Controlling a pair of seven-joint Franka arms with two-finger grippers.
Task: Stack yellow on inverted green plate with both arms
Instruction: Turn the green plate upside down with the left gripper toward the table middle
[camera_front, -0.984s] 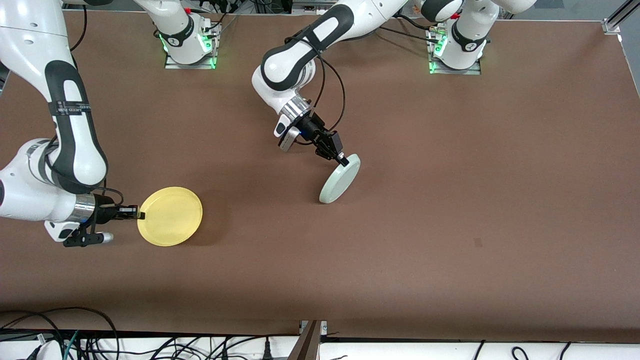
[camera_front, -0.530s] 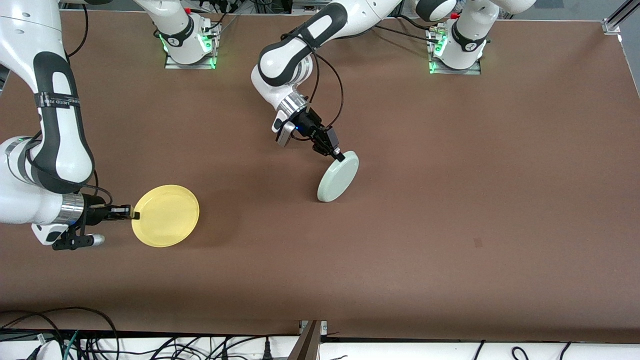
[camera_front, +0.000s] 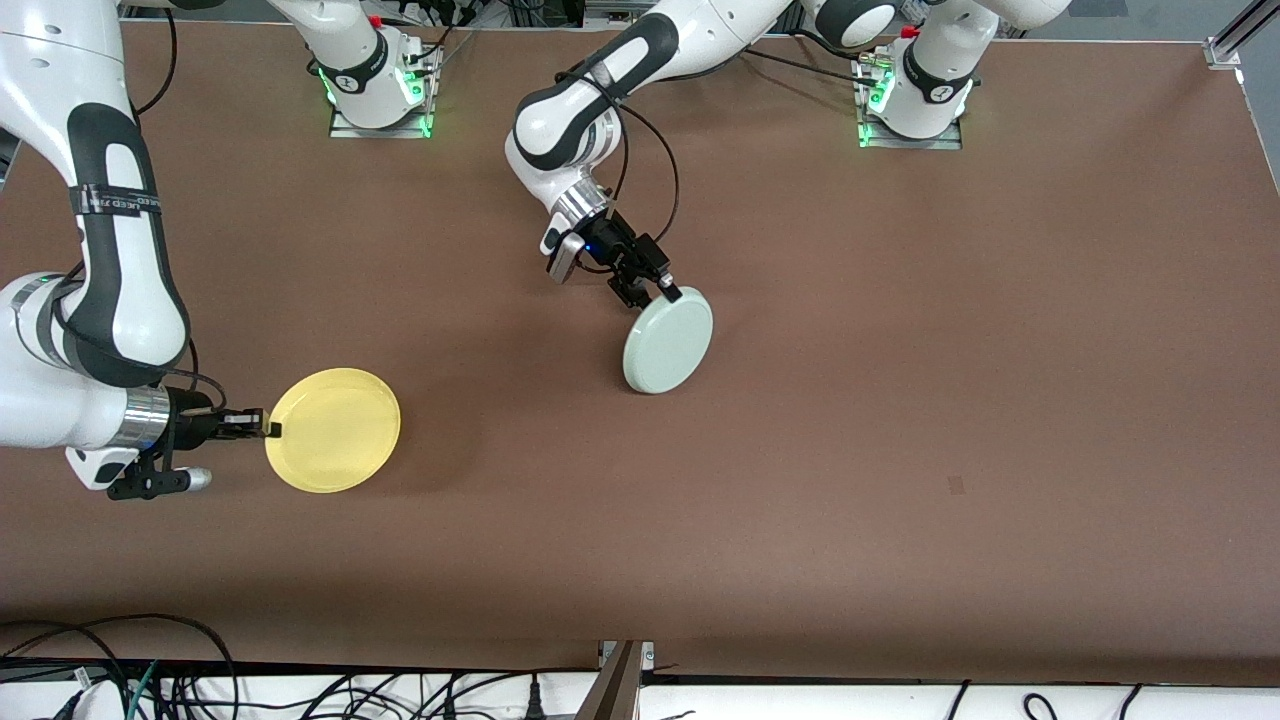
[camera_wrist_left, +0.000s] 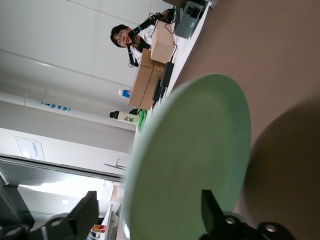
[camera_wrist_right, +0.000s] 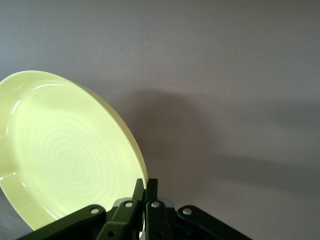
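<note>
Yellow plate (camera_front: 333, 430): it is the thing nearest to the front camera, at the right arm's end of the brown table (camera_front: 900, 450). It is held up above the table, open side up, and its shadow lies on the table under it. In the right wrist view the plate (camera_wrist_right: 65, 150) shows faint rings on its inside.
Right gripper (camera_front: 268, 430): its fingers are pressed together on the rim of the yellow plate, at the edge that looks to the right arm's end of the table. The right wrist view shows the two fingers (camera_wrist_right: 145, 192) pinching the rim.
Green plate (camera_front: 668, 341): it is farther from the front camera than the yellow plate, about in the middle of the table. Its flat underside is turned up. It is tilted, not flat.
Left gripper (camera_front: 645, 290): it is at the rim of the green plate, on the edge toward the robots' bases. Its fingers (camera_wrist_left: 212, 210) stand wide apart, one at each side of the plate (camera_wrist_left: 190, 160), and do not clamp it.
</note>
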